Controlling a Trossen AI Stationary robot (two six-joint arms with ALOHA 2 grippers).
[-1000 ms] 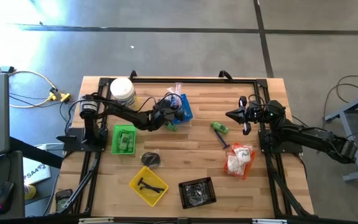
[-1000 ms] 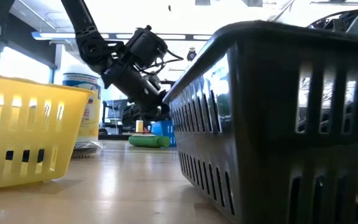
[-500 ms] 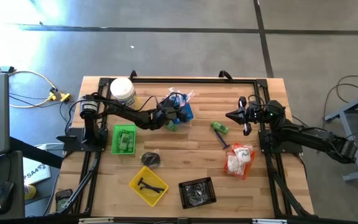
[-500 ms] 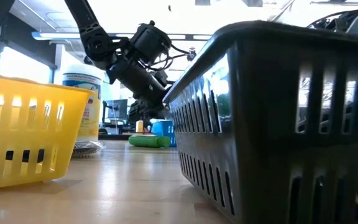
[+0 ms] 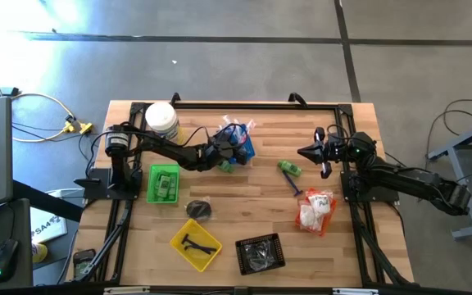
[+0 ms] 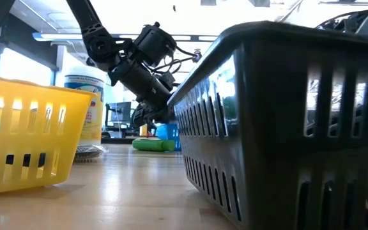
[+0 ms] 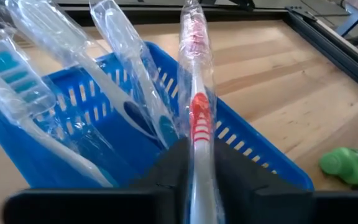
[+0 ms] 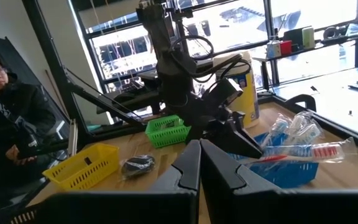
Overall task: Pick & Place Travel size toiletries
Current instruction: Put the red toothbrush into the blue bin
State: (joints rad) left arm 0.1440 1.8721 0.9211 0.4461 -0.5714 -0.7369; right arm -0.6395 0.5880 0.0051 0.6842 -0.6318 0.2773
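My left gripper (image 7: 194,180) is shut on a red toothbrush (image 7: 197,118) in a clear wrapper, at the blue tray (image 5: 244,146) in the middle of the table's far half. Several more wrapped toothbrushes (image 7: 129,106) stand leaning in that tray. One green bottle (image 5: 228,165) lies on the wood by the tray's near side, and another green bottle (image 5: 289,169) lies further right. White sachets sit in the orange plastic bag (image 5: 315,211). My right gripper (image 5: 305,152) waits shut above the table's right part. My left gripper pinches the wrapped toothbrush's white handle (image 7: 194,163) between its two fingers (image 7: 166,171). The fingers lie along the toothbrush and come from the table's left, slanting a little down. The toothbrush (image 8: 316,152) sticks out past them, roughly level, over the blue tray (image 8: 291,173).
A white tub (image 5: 161,121) stands at the far left and a green tray (image 5: 164,182) sits near it. A dark pouch (image 5: 199,210), a yellow tray (image 5: 195,243) and a black tray (image 5: 260,252) lie along the near side. A person (image 8: 5,124) sits beyond the table.
My left gripper has rolled at the wrist and tipped up a little, staying by the blue tray. The toothbrush's free end has swung from pointing toward the far edge to slanting toward the table's right edge.
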